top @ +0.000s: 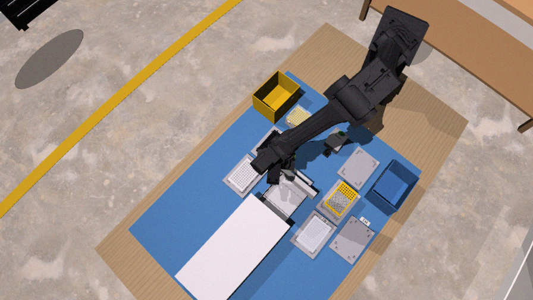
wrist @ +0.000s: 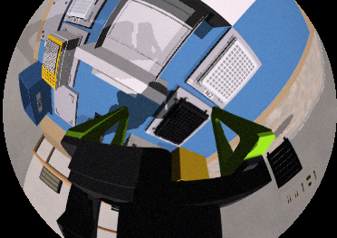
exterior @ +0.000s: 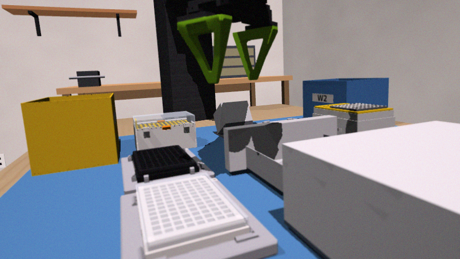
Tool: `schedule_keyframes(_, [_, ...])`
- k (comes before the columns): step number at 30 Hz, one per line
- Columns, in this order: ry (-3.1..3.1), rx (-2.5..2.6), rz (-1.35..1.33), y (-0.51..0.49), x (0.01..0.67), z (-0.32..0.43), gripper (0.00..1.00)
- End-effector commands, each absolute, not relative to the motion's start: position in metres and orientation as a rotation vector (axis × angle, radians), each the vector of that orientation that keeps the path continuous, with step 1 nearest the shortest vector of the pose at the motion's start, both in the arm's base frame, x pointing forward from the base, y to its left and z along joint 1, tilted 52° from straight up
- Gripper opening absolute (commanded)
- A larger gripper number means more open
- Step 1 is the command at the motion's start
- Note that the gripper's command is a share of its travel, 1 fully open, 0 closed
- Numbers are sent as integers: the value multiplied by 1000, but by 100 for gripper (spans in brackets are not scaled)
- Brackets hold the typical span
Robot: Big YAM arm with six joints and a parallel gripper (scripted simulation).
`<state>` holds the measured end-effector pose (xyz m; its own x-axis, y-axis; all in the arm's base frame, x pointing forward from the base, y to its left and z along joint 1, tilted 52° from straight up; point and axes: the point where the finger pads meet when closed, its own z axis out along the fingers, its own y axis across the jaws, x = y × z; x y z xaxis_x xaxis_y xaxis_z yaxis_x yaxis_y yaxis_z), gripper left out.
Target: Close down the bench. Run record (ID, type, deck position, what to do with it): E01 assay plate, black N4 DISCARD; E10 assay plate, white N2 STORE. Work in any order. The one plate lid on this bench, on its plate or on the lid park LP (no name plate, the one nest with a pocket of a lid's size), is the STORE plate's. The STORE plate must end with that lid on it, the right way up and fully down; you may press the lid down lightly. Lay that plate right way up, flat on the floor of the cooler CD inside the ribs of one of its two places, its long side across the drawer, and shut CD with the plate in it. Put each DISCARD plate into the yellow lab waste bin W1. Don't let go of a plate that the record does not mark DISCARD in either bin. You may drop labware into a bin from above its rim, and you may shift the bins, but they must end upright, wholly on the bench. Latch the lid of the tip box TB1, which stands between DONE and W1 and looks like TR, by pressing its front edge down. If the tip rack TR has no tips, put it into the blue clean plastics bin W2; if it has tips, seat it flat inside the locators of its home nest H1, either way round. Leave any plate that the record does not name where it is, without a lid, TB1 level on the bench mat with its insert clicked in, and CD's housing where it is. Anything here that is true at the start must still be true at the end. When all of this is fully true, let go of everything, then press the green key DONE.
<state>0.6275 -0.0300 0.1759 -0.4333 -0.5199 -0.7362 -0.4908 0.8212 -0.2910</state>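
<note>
Your hand point(exterior: 231, 78) hangs with its fingers spread wide and nothing between them, high above the worktop, near the black plate point(exterior: 161, 162) on its nest. The cooler drawer point(exterior: 268, 141) stands pulled out, its floor bare. Judged from this, the step in hand is the black plate's pickup — descend, square the fingers across the plate, close, then carry it to the yellow bin point(exterior: 71, 130) behind. The white plate point(exterior: 188, 208) sits unlidded just in front. The worktop carries a blue mat point(top: 188, 210); a wooden bench point(exterior: 135, 88) and wall shelf point(exterior: 68, 11) stand behind.
</note>
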Motion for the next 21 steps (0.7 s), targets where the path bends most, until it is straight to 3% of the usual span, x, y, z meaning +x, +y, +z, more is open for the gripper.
schedule_keyframes(1, [2164, -535, 40, -53, 637, 185, 100])
schedule_keyframes(21, [2235, -57, 270, -110, 676, 217, 100])
